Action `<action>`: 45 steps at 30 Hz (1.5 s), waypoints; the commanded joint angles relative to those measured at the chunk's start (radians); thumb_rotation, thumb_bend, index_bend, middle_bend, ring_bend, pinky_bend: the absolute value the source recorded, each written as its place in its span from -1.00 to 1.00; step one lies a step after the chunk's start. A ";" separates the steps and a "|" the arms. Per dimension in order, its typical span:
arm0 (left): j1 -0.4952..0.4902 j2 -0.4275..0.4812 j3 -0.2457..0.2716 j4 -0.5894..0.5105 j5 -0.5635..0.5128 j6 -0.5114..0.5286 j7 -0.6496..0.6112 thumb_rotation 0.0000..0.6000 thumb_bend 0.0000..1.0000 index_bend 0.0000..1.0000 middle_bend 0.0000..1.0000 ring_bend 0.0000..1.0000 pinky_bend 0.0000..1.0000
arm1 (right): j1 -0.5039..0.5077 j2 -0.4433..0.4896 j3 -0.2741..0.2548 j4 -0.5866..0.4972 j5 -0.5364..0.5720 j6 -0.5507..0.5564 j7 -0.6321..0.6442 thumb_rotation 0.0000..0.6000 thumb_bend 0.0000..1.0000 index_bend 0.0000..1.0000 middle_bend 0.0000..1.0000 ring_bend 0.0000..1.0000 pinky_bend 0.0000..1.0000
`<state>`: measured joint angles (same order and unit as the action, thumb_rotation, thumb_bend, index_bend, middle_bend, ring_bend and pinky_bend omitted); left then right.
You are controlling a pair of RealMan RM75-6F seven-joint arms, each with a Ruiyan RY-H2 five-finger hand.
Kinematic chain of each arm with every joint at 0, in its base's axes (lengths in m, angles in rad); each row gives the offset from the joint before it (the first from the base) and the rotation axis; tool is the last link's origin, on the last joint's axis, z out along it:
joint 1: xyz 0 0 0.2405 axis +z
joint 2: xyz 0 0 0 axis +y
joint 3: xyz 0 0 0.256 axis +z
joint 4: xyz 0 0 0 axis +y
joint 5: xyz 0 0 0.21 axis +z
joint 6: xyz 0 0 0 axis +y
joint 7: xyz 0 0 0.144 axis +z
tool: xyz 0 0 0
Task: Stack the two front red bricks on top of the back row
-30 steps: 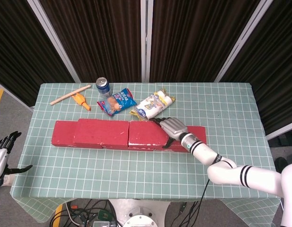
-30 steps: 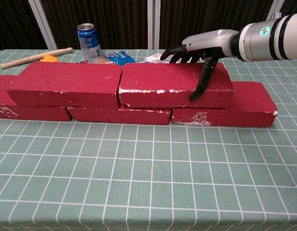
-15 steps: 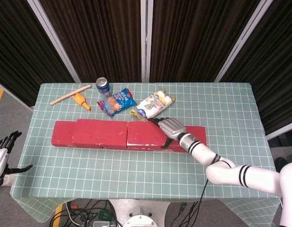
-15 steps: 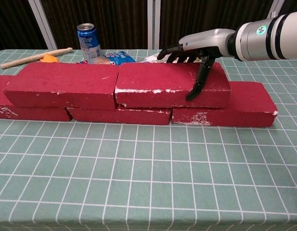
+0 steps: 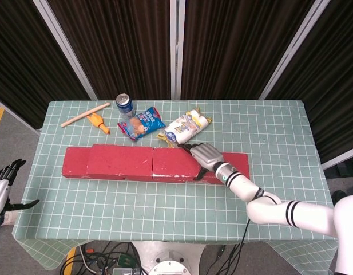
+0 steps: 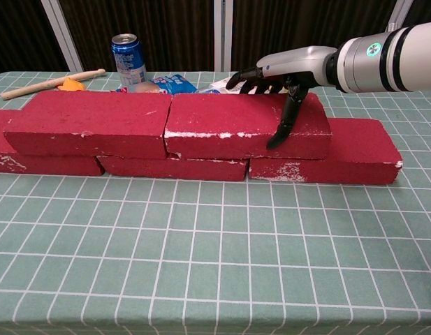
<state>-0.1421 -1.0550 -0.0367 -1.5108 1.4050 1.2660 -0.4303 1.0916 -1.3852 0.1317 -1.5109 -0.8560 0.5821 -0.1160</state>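
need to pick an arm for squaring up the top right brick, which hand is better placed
Right. The right hand already rests on the top right brick, thumb down its front face. The left hand hangs off the table's left edge, far from both top bricks.

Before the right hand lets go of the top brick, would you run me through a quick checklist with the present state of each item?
1. Right hand on the right top brick: ok.
2. Both top bricks rest on the bottom row: ok.
3. Top bricks butted together, left top brick alongside: ok.
4. Right top brick fully supported at the back: cannot tell.
5. Left hand away from the bricks: ok.
6. Can and snack bags behind the stack: ok.
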 commanded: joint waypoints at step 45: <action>0.017 0.023 -0.009 -0.032 -0.006 0.036 0.021 1.00 -0.98 -0.89 -1.00 -1.00 -1.00 | -0.154 0.229 0.009 -0.270 -0.164 0.243 0.000 1.00 -1.00 -1.00 -1.00 -1.00 -1.00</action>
<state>-0.1272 -1.0332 -0.0442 -1.5403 1.4012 1.2982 -0.4142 0.9902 -1.2178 0.1498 -1.7238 -0.9608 0.7412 -0.0868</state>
